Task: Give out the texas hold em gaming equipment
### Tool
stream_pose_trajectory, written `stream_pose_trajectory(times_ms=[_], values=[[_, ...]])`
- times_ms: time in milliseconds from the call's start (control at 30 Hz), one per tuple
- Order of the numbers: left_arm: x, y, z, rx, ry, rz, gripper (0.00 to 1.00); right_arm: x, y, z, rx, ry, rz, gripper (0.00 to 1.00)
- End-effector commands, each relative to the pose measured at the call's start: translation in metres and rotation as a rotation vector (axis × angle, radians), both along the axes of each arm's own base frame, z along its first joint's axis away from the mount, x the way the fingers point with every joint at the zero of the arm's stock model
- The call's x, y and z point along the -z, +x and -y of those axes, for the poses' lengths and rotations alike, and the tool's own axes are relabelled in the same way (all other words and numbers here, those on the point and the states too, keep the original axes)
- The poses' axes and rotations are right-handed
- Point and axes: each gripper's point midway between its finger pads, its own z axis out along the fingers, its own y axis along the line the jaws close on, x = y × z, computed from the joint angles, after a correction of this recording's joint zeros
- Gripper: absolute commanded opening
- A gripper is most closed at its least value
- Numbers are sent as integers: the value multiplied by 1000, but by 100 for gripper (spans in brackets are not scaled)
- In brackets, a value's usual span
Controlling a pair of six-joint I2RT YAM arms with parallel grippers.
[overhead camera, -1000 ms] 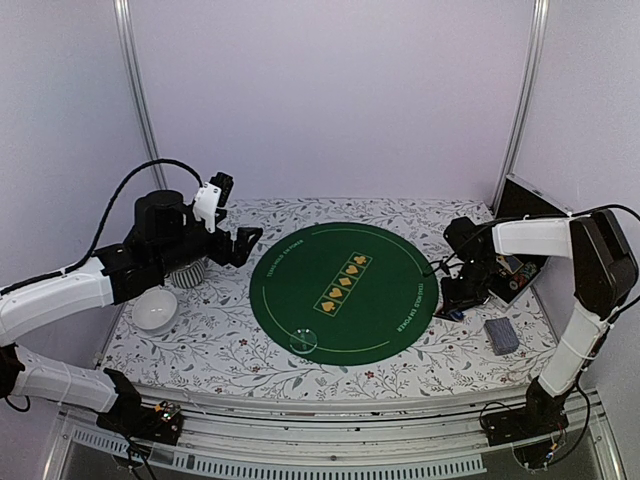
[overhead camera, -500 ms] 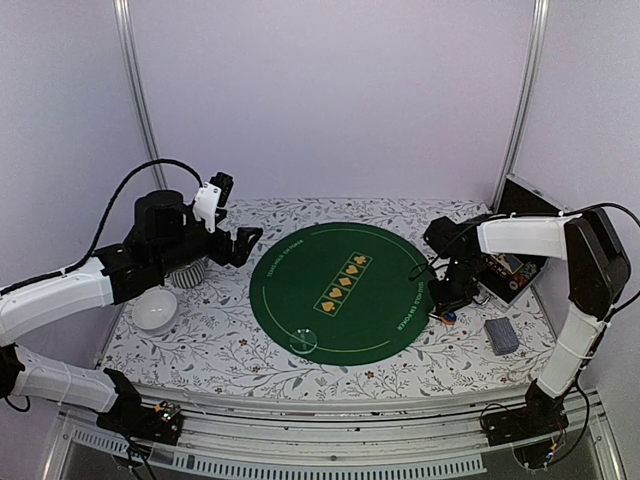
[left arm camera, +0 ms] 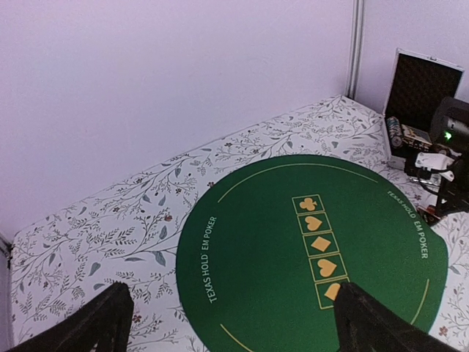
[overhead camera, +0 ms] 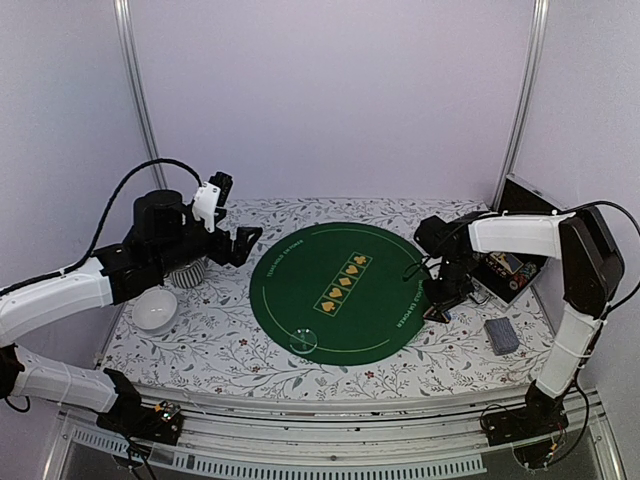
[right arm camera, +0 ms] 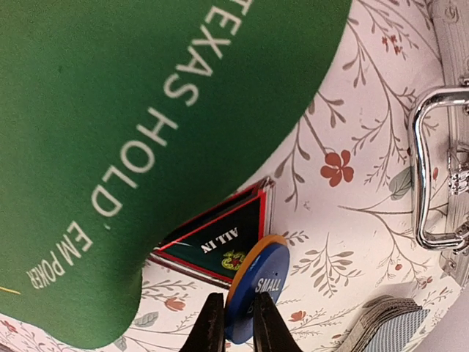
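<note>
My right gripper is shut on a blue round button marked SMALL, with an orange button pressed against its back. The pair stands tilted on edge over the flowered cloth. In the top view this gripper sits at the right rim of the green poker mat. A grey-blue-backed deck of cards lies right of it and shows again as the deck in the wrist view. A small whitish round chip lies on the mat's near part. My left gripper hangs open above the mat's left edge, its fingers wide apart and empty.
A triangular ALL IN marker lies beside the held buttons, against the mat's edge. An open metal case with a handle stands at the far right. A white bowl and a striped mug sit at the left.
My right gripper has shifted left toward the mat's rim and its jaws have narrowed onto the buttons. The left arm has not moved.
</note>
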Motion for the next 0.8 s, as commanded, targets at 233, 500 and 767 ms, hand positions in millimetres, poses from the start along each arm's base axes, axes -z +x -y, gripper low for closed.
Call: stream_pose_trajectory(times_ms=[233,500,767], values=[[-6,-1,-1,7,-10,22,98,-2,1,-18,-27,-39,10,4],[-7,-2,-1,9,-11,23,98,-15,-1,-6,-30,-91,25,3],[-7,-2,0,12,-13,23,98,-39,0,-14,-38,-30,55,3]])
